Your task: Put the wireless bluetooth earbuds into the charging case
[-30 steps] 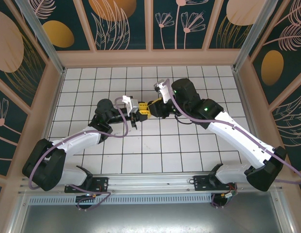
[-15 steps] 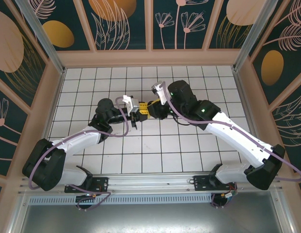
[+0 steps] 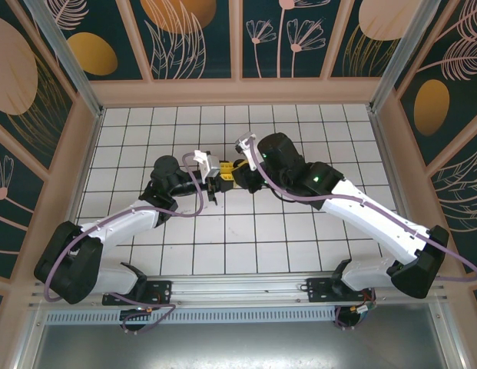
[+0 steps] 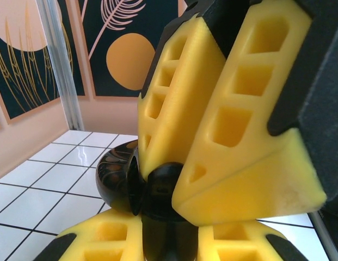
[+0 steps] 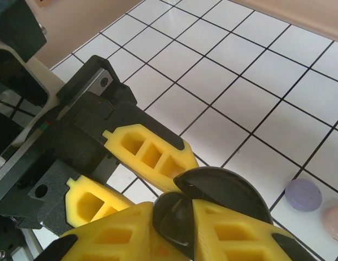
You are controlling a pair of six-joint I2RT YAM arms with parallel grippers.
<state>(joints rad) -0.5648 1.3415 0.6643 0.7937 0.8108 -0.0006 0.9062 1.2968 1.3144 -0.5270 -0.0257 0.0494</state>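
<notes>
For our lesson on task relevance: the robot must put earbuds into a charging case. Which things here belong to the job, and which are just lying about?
In the job: black charging case, open, held between both arms; left end effector; right end effector.

Lying about: lilac puck; pink puck. Both lie apart on the tiled table and may be other cases.

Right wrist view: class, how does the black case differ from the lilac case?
The black case is clamped between yellow jaws; the lilac case lies free on the tiled table. The black case looks hinged open, the lilac case shut. Both are rounded.
</notes>
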